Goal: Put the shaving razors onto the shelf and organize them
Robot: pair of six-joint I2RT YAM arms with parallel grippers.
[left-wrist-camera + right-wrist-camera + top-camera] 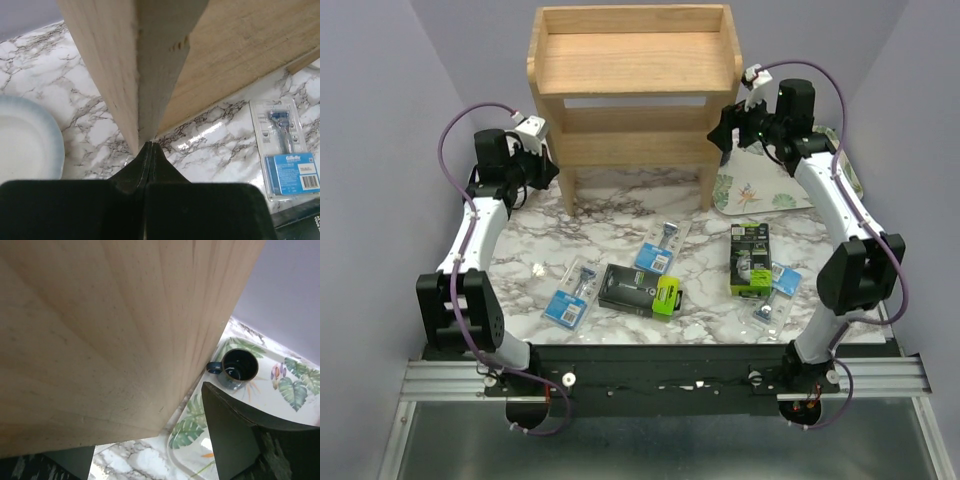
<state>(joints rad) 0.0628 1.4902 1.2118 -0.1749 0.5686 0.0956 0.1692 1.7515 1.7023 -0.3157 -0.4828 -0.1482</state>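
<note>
The wooden shelf [635, 75] stands at the back centre. Three blister-pack shaving razors [572, 292] [660, 247] [775, 292] and two black razor boxes [640, 288] [750, 258] lie on the marble table in front of it. My left gripper [552, 170] is shut and empty, its tips [150, 146] against the shelf's left leg edge [125, 75]; a blister pack [287, 152] lies to the right. My right gripper [725, 130] is open beside the shelf's right side panel. That panel's corner [125, 365] sits between the spread fingers [232, 435], and the right finger is apart from the wood.
A floral tray [760, 190] lies right of the shelf with a dark blue mug [239, 367] on it. A white plate [25, 145] lies left of the shelf leg. A small white scrap [538, 268] lies on the table. Purple walls close in the sides.
</note>
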